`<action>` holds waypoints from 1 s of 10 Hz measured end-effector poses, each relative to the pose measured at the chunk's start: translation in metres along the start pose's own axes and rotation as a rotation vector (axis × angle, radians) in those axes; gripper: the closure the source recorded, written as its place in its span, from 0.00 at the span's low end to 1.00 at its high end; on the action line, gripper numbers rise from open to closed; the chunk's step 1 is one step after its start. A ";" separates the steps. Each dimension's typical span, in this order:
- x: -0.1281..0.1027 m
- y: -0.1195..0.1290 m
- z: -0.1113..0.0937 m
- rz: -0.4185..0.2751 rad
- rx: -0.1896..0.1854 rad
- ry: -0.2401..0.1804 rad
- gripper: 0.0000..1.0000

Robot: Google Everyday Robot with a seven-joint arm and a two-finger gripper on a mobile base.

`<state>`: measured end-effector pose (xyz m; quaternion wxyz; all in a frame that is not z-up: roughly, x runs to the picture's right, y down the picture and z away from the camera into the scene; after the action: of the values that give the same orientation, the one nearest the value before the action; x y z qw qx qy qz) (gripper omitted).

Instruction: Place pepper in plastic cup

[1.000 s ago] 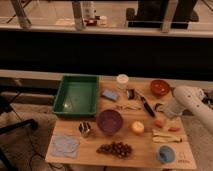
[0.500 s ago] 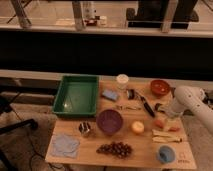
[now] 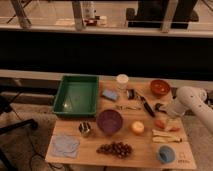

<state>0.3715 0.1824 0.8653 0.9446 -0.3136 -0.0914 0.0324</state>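
Dim glazed railings and a dark ledge run behind a pale wooden surface [image 3: 142, 151]. Largest on it is the green rectangular plastic tray [image 3: 62, 97] at far left. Next come the robot's white arm [image 3: 189, 99], reaching in from the right, and the round purple bowl [image 3: 109, 121] near the middle. A white cylindrical cup [image 3: 122, 81] stands at the far edge and a blue cup [image 3: 165, 154] at the near right corner; which is the plastic cup I cannot tell. The small tapered orange-red pepper [image 3: 160, 123] lies on the surface right of the middle, the pincer [image 3: 166, 116] just above it; apart or clamped, I cannot tell. Over the last second arm and pepper have hardly shifted, so I judge the pick-up not yet done.
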 end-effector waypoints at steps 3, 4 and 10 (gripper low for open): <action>0.003 0.001 0.003 0.006 -0.011 0.002 0.20; 0.003 0.001 0.004 0.006 -0.013 0.003 0.20; 0.002 0.003 0.002 -0.014 0.008 -0.005 0.20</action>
<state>0.3734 0.1860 0.8653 0.9459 -0.3088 -0.0960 0.0268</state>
